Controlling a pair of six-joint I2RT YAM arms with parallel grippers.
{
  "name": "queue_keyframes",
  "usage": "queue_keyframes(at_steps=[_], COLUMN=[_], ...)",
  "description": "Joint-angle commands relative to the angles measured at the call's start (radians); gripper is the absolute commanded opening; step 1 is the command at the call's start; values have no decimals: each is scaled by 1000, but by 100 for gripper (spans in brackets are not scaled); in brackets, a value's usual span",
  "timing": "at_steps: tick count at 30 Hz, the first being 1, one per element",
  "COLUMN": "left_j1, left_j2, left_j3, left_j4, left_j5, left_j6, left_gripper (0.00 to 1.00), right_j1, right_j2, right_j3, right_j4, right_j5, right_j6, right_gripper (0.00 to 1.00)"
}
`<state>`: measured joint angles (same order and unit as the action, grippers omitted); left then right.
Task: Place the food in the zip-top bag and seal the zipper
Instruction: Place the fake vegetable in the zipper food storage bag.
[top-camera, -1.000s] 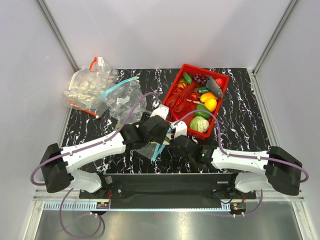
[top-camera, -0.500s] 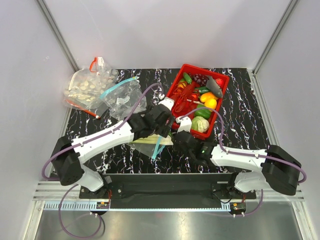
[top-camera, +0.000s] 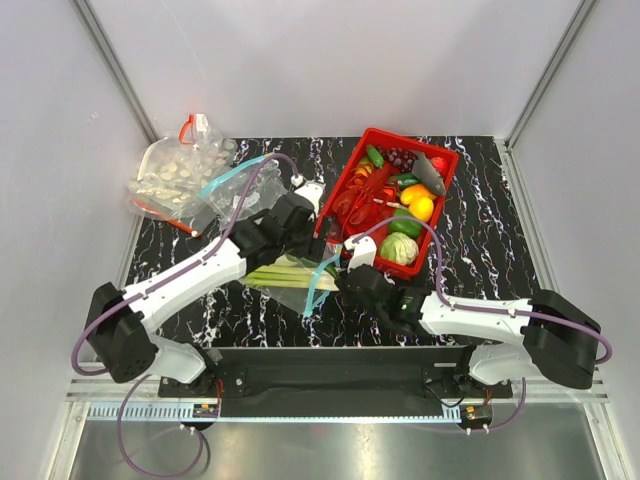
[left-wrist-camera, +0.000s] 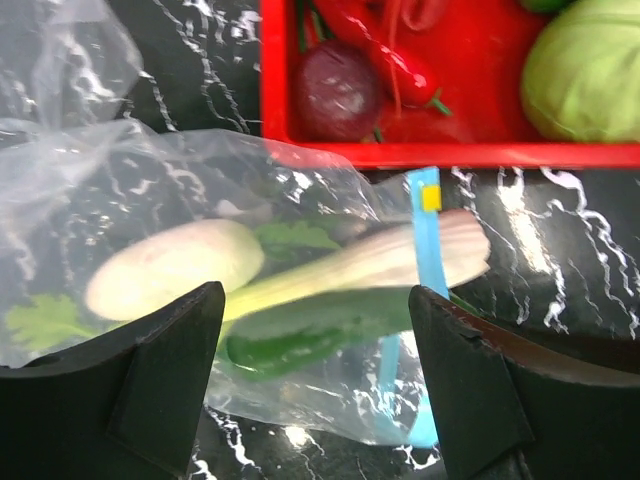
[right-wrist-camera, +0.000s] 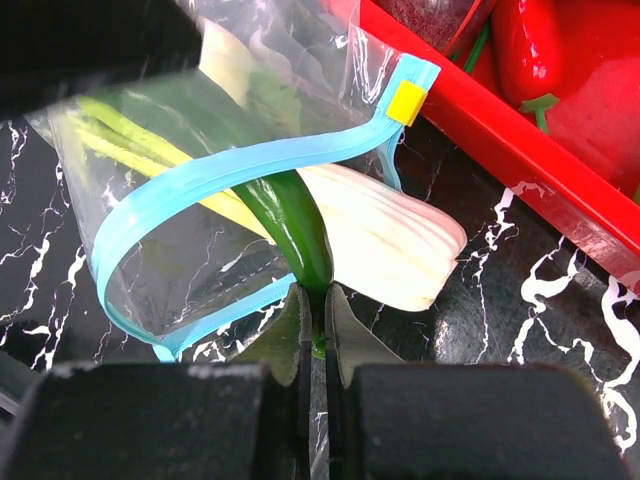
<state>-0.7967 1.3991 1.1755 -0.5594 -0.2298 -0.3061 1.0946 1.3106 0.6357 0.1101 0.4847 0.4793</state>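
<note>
Your left arm has swung back leftward, uncovering the zip-top bag (top-camera: 285, 283), which lies just before the red basket (top-camera: 452, 160). Crinkly clear film holds the leek (left-wrist-camera: 380, 262) and a glossy green vegetable (right-wrist-camera: 290, 225). The leek's white end pokes past the teal zipper (right-wrist-camera: 250, 165), so sealing is left to you. The left gripper (left-wrist-camera: 315, 305) hangs released above. The right gripper (right-wrist-camera: 312, 300) is clenched on the green vegetable's tip.

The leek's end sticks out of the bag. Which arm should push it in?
Left. The left gripper hangs open over the leek; the right gripper is shut on the green vegetable's tip.

light: bright, even | glare: zip-top bag (left-wrist-camera: 300, 188) | blur: left wrist view
</note>
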Motion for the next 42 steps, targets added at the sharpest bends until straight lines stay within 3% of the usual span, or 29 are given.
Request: queue_keyframes(at_steps=[1,7,11,16,25,28,30,31,32,36,38,42], left_j1=[-7,-140,-231,-256,-291,-291,-291,-291,-291,-291,-292,-292], left_j2=[-70,-94,-100,-130,-57,-57,-51,-43,-42,-37,-46,-87], left_j3=[-57,-63,-88,-186,-194,-206,-208,-206,-206,-185,-185,-208], left_j4=[78,-16,-37,21,84,119,136,142,142,135,131,136], left_j5=[88,-37,-124,-175,-371,-393,-417,-436,-442,-427,-401,-353], left_j6=[-10,45,-5,-73,-71,-62,-56,-48,-45,-19,-16,-39], left_gripper=[80,79,79,79,73,62,49,38,38,5,0,0], right_j1=[-2,-24,-73,-101,-114,-119,-127,-134,-139,-151,-154,-160], right_j2=[-11,-11,-28,-36,-42,-42,-42,-39,-37,-5,19,71], right_j3=[64,82,68,67,68,67,68,74,79,111,117,151], right_j4=[19,-13,11,10,8,7,5,0,-6,-24,-12,26], right_j5=[25,-37,-119,-169,-202,-215,-232,-241,-250,-278,-297,-319], right_j6=[27,25,25,35,48,51,48,47,47,36,35,25], right_gripper=[0,0,0,0,0,0,0,0,0,0,0,0])
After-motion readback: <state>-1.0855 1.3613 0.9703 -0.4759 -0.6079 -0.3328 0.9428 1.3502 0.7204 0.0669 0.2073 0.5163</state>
